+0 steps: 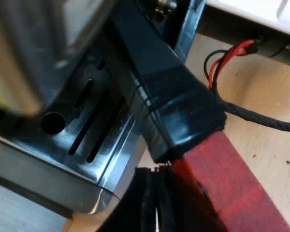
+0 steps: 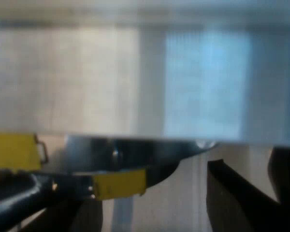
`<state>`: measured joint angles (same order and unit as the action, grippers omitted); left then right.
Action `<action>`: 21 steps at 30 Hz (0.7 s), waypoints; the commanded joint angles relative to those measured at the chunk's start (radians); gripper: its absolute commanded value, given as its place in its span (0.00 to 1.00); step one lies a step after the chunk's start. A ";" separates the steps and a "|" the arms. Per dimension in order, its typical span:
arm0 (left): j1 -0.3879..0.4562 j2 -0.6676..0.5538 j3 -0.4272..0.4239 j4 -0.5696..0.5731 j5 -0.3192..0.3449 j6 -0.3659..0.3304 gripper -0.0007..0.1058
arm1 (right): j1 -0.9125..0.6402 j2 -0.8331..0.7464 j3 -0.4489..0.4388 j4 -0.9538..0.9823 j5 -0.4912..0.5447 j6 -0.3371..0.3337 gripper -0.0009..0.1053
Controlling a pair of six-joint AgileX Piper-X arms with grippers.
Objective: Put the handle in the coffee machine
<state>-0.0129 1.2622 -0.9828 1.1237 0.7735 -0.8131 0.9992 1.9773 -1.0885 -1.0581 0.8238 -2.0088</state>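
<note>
The holder's dark handle [image 1: 159, 96] runs close under the left wrist camera and ends in red [image 1: 232, 188]. It lies over the slotted drip tray [image 1: 94, 130] at the espresso machine's [image 1: 48, 43] front. My left gripper [image 1: 157, 208] is shut on the handle where the red end begins. In the right wrist view the machine's brushed metal front [image 2: 135, 77] is very near. A round metal part [image 2: 135, 150] with yellow labels hangs under it. My right gripper [image 2: 266, 193] stands open beside that part, with nothing between its fingers.
The machine stands on a pale wooden table [image 1: 266, 96]. A dark bar [image 2: 19, 198] reaches toward the round metal part; I cannot tell what it is.
</note>
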 commanded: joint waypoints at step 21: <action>-0.074 -0.007 0.000 0.105 0.217 -0.042 0.01 | 0.036 -0.170 0.166 0.131 0.047 0.042 0.51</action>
<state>-0.0578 1.2678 -0.9828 1.1572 0.8215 -0.8578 1.0400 1.8262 -0.9252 -0.9248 0.8576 -1.9732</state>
